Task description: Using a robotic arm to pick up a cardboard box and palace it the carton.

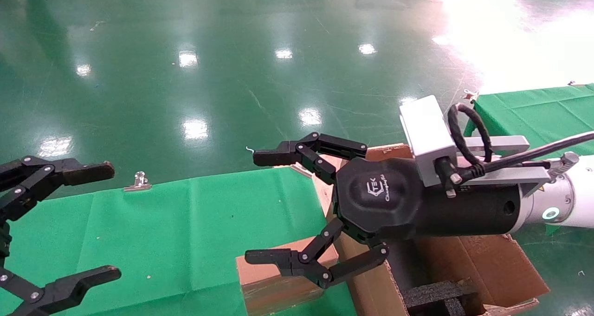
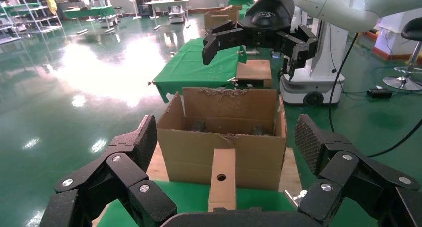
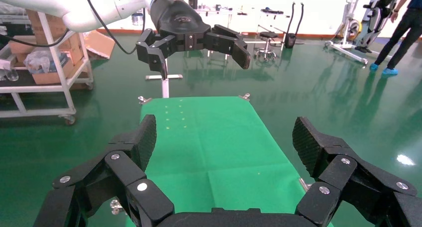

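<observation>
One cardboard box [image 1: 269, 279], one carton [image 1: 482, 265]

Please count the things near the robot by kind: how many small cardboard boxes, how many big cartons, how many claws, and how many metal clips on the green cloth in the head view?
Small cardboard box: 1
Large carton: 1
Claws, left claw and right claw, both open: 2
Metal clip on the green cloth: 1
Total: 5
</observation>
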Motion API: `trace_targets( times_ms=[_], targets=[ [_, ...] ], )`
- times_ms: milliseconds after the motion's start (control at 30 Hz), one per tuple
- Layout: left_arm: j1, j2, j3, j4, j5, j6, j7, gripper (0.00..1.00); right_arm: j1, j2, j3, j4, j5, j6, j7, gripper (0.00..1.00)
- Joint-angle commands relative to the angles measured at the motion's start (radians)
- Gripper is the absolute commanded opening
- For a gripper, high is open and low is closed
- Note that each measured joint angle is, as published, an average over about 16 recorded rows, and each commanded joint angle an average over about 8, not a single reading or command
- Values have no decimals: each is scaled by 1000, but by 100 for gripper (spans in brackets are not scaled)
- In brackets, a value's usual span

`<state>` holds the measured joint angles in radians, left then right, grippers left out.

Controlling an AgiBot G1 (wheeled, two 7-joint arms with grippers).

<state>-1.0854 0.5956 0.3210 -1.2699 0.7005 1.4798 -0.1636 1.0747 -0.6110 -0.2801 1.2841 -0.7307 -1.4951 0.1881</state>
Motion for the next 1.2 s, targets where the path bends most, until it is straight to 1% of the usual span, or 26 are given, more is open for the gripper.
trace_targets(
  times_ms=[33,367,400,433,633,667,700,967,1067,1200],
  targets=[
    [0,0,0,0,0,0,0,100,0,0,0,0,0,0,0,100],
    [0,0,0,0,0,0,0,100,0,0,0,0,0,0,0,100],
    [0,0,0,0,0,0,0,97,0,0,0,0,0,0,0,100],
    [0,0,0,0,0,0,0,86,0,0,0,0,0,0,0,100],
    [0,0,0,0,0,0,0,11,0,0,0,0,0,0,0,100],
    [0,0,0,0,0,0,0,2,0,0,0,0,0,0,0,100],
    [0,0,0,0,0,0,0,0,0,0,0,0,0,0,0,100],
    [0,0,0,0,0,0,0,0,4,0,-4,1,-10,0,-1,100],
    [0,0,0,0,0,0,0,0,24,-3,-21,5,-48,-5,0,100],
    [0,0,0,0,0,0,0,0,81,-20,-66,6,-138,-21,12,100]
  ],
)
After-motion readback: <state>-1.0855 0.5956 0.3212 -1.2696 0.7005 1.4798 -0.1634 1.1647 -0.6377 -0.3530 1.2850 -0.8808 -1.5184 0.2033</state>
